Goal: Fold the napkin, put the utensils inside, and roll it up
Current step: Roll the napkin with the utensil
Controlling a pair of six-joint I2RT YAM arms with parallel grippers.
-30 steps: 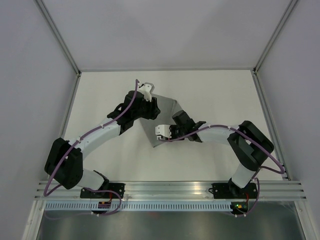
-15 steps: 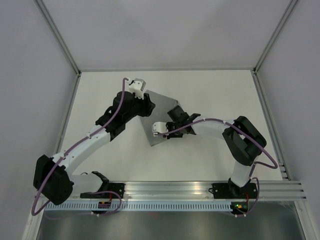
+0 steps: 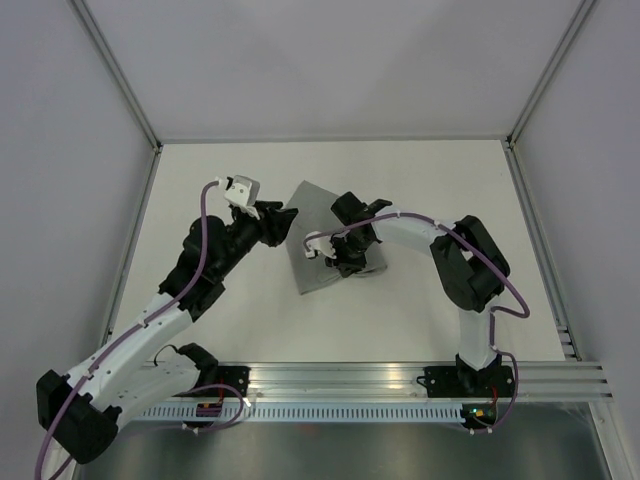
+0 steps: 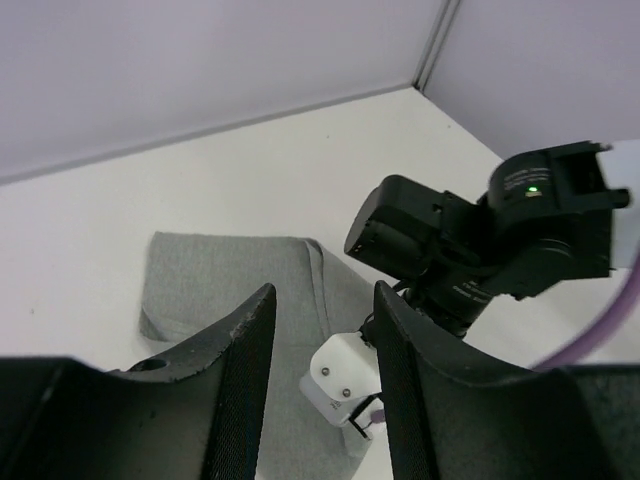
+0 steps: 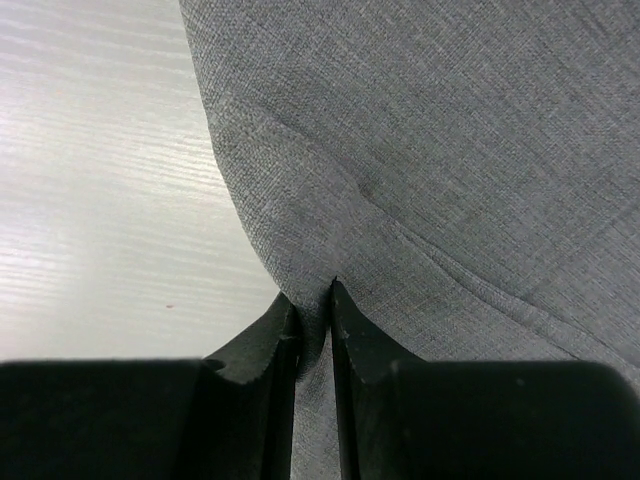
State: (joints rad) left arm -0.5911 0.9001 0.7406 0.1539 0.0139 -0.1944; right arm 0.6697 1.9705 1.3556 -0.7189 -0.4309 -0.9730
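Observation:
The grey napkin [image 3: 312,208] lies partly folded in the middle of the white table. My right gripper [image 3: 338,262] is over it, shut on a pinched fold of the cloth. In the right wrist view the napkin [image 5: 450,150] fills most of the frame, and a ridge of it stands squeezed between the tips of the right gripper [image 5: 312,300]. My left gripper [image 3: 288,215] hangs just left of the napkin, open and empty. In the left wrist view the left gripper [image 4: 323,295] frames the napkin [image 4: 230,280] and the right arm's wrist [image 4: 470,250]. The utensils are out of view.
The white table [image 3: 430,180] is bounded by grey walls at the back and sides with metal corner posts. An aluminium rail [image 3: 340,378] carrying both arm bases runs along the near edge. Bare table [image 5: 100,200] shows left of the cloth.
My left arm has drawn back to the left, off the napkin. My right gripper has turned in place over the cloth, and its jaws have closed on a fold.

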